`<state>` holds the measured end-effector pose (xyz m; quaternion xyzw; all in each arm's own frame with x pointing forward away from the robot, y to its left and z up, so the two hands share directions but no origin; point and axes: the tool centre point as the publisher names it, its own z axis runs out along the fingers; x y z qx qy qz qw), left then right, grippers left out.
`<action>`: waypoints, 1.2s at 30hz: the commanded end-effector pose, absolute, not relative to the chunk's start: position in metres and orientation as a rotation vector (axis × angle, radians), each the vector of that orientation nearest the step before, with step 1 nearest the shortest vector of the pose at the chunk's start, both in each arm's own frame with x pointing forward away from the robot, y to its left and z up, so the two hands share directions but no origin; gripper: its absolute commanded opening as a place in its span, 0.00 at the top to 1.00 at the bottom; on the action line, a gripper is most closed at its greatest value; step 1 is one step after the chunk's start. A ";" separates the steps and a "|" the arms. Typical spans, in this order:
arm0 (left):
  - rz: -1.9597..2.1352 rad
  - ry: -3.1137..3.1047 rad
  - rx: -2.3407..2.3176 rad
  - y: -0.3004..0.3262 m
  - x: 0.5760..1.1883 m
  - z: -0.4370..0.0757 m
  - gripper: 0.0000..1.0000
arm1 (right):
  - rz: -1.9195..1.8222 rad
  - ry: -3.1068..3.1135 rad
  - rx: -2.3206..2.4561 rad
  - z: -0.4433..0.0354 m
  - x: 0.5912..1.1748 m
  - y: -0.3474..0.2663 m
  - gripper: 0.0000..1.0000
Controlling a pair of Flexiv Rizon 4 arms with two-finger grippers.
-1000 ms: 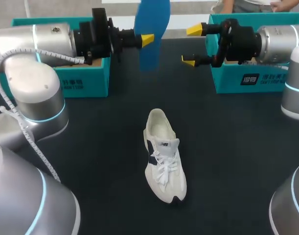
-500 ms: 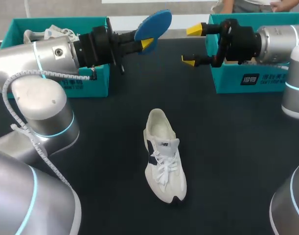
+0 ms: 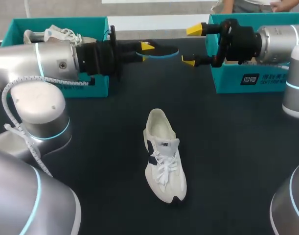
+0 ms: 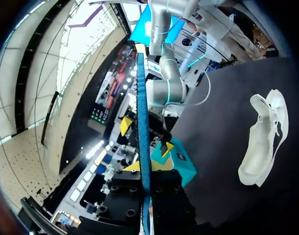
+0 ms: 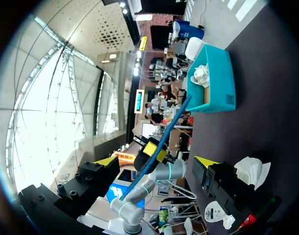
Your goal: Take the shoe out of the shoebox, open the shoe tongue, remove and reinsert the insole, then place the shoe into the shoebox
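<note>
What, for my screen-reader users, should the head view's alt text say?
The left gripper holds a blue insole level above the dark table, facing the open right gripper. A white shoe lies mid-table; a teal shoebox stands far left, another far right.

1. The table [image 3: 90, 147] is being overlooked by the head camera from above and behind, well back.
2. The left gripper [image 4: 145, 169] is being looked along from its wrist, close up, facing the right gripper [image 4: 147, 136] just ahead.
3. The right gripper is being looked along likewise, facing the left gripper.
4. The insole [image 3: 161, 50], reaching ahead of the left gripper, is being shared by all three views.
</note>
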<state>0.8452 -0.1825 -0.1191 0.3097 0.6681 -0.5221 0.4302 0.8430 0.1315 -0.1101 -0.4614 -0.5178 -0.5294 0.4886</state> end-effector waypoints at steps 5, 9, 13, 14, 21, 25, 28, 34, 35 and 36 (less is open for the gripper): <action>-0.922 1.322 1.224 -0.180 0.857 -0.122 1.00 | -1.287 -1.259 -1.124 -0.110 0.843 0.133 0.00; -0.922 1.322 1.224 -0.180 0.857 -0.122 1.00 | -1.287 -1.259 -1.124 -0.110 0.843 0.133 0.00; -0.922 1.322 1.224 -0.180 0.857 -0.122 1.00 | -1.287 -1.259 -1.124 -0.110 0.843 0.133 0.00; -0.922 1.322 1.224 -0.180 0.857 -0.122 1.00 | -1.287 -1.259 -1.124 -0.110 0.843 0.133 0.00; -0.951 1.323 1.203 -0.181 0.859 -0.125 1.00 | -1.276 -1.251 -1.110 -0.109 0.839 0.135 0.00; -0.956 1.349 1.200 -0.183 0.858 -0.124 1.00 | -1.316 -1.237 -1.065 -0.109 0.835 0.135 0.00; -0.949 1.341 1.193 -0.184 0.862 -0.123 1.00 | -1.326 -1.246 -1.026 -0.109 0.829 0.139 0.00; -0.908 1.334 1.201 -0.193 0.875 -0.123 1.00 | -1.317 -1.246 -1.008 -0.112 0.823 0.151 0.18; -0.904 1.330 1.198 -0.194 0.876 -0.123 1.00 | -1.315 -1.248 -1.004 -0.112 0.823 0.153 0.31; -0.889 1.324 1.197 -0.196 0.878 -0.122 1.00 | -1.312 -1.249 -0.999 -0.112 0.822 0.156 0.44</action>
